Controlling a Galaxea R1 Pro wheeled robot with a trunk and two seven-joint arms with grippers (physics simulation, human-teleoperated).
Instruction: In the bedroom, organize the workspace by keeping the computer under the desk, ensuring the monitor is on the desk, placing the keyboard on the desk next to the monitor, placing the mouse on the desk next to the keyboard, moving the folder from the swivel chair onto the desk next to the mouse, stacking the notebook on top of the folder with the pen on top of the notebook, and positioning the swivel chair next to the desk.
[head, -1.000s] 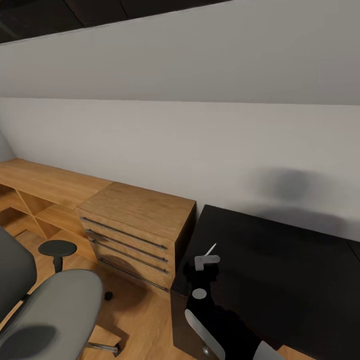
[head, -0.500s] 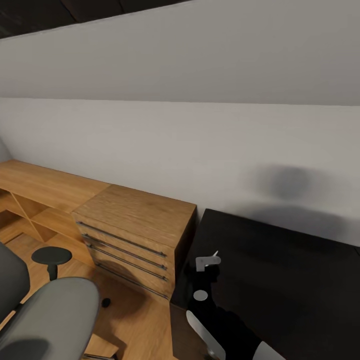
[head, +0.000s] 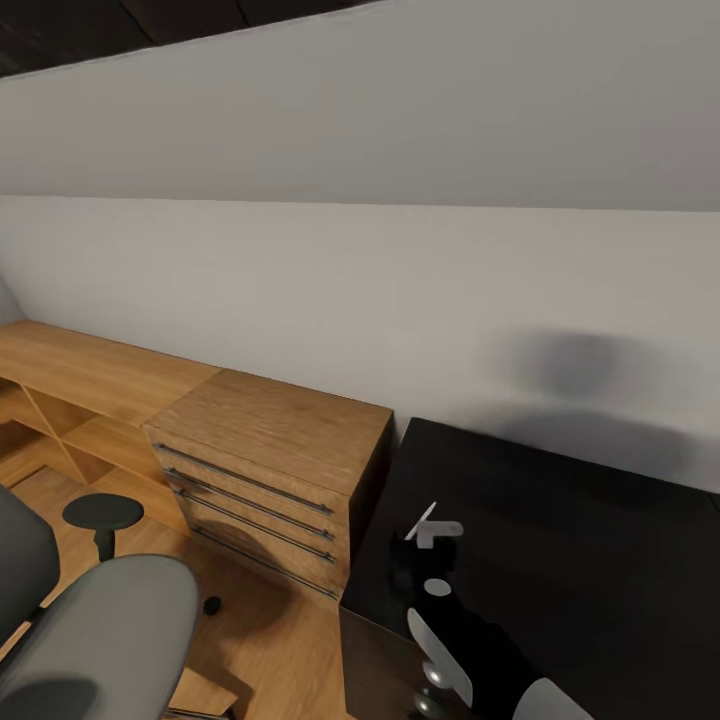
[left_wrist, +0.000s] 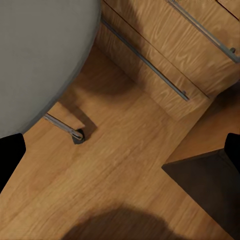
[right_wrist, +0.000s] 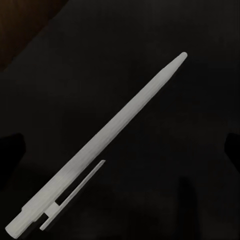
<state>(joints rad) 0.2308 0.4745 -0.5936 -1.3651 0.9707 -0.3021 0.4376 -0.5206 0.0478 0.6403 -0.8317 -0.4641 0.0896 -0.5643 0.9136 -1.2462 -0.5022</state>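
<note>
The glossy black desk (head: 600, 520) fills the lower right of the head view. My right gripper (head: 426, 542) hovers over its near left corner, open above a thin white pen (head: 423, 519) that slants up and right. In the right wrist view the pen (right_wrist: 115, 135) lies slantwise on the black desk top (right_wrist: 170, 210); the dark fingers barely stand out against it. The swivel chair's grey seat (head: 110, 630) and round black armrest (head: 102, 512) sit at the lower left. My left gripper (left_wrist: 120, 155) hangs open over the wood floor beside the chair seat (left_wrist: 40, 55).
A low light-wood cabinet (head: 270, 430) with bar-handled drawers (left_wrist: 170, 55) stands against the desk's left end, and a wood shelf unit (head: 70, 370) runs along the grey wall. One chrome chair leg (left_wrist: 62, 125) and the desk's dark corner (left_wrist: 210, 185) show over the floor.
The view first shifted slightly, sliding the chair and cabinet leftward. My right arm then moved right and a little nearer over the desk corner, leaving the pen where it lay.
</note>
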